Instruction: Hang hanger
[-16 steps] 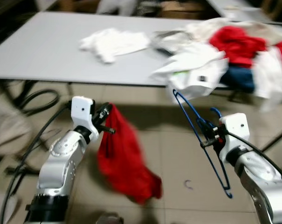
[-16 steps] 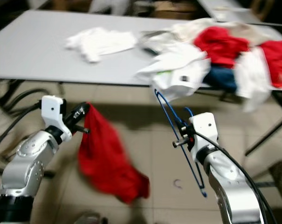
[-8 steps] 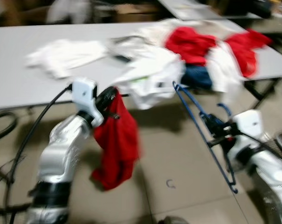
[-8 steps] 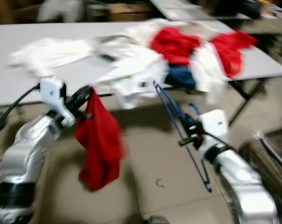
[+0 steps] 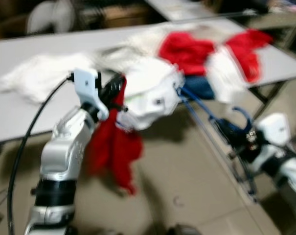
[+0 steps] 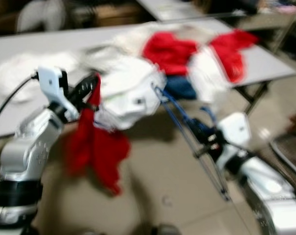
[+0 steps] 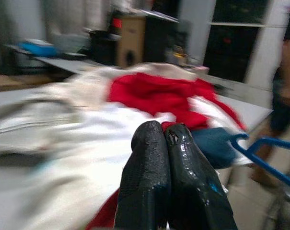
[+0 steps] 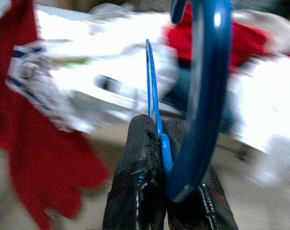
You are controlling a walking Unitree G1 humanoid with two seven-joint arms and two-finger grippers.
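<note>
Blur across both eye views, so I call only what I can read. My right claw [image 8: 160, 143] is clamped on the blue hanger [image 5: 214, 125]; in the right wrist view the thin blue wire runs between the two black fingers [image 8: 137, 167] and the thick blue hook curves just in front of them. In the eye views the hanger sits off the desk, held in the air over the tiled floor [image 5: 187, 166], tilted, its upper end near the edge of the clothes pile [image 5: 196, 54] and its lower end down beside my right arm.

My left claw [image 7: 161, 139] is pinched shut on a red garment [image 5: 111, 152]; the fingers [image 7: 145, 177] are pressed together in the left wrist view with red cloth showing under them. The garment hangs down from the claw beside my left arm, clear of the floor.

Grey desk [image 5: 20, 112] stands ahead, with white, red and dark blue clothes heaped on it, one white piece [image 5: 150, 95] drooping over the near edge between the two claws. A person's leg [image 7: 279, 96] shows at the edge of the left wrist view, too blurred for more.
</note>
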